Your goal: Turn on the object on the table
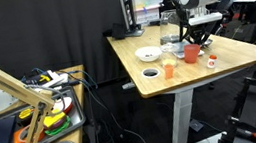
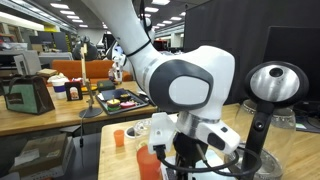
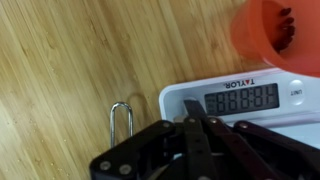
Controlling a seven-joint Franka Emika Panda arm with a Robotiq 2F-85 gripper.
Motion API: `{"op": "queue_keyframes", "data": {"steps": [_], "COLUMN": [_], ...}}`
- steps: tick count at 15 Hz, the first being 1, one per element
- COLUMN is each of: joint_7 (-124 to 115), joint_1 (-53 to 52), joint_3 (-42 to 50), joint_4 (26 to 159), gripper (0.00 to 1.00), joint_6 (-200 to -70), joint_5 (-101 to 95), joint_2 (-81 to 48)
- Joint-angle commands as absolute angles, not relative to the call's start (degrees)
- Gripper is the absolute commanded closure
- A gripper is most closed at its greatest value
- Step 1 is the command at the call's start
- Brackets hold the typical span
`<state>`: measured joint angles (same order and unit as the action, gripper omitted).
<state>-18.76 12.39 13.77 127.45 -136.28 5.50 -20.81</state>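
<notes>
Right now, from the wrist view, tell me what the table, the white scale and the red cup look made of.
Table: light wood or wood-look laminate, matte; fine grain streaks show.
White scale: likely plastic, smooth with a faint sheen; rounded moulded edges around a grey display.
Red cup: likely translucent plastic; light glows through its wall.

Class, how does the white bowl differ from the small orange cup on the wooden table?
The white bowl is wide and shallow; the small orange cup is narrow and upright. The cup stands nearer the camera than the bowl. Both stand on the light wooden table.
</notes>
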Motion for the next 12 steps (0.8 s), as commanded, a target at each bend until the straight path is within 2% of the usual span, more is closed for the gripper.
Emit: {"op": "queue_keyframes", "data": {"steps": [1, 8, 9, 12], "joint_7": [-16.45, -15.44, -18.63, -18.63], "joint_1": [12.00, 12.09, 12.02, 12.02], "joint_3": [14.13, 13.90, 14.15, 14.15], "joint_4": [134.02, 132.68, 127.35, 127.35], "gripper": [1.00, 1.00, 0.99, 0.99], "joint_6": [-142.49, -138.15, -136.15, -136.15], "joint_5": [6.08, 5.88, 5.68, 5.68], "joint_2": [-12.24, -11.02, -20.85, -20.85]}}
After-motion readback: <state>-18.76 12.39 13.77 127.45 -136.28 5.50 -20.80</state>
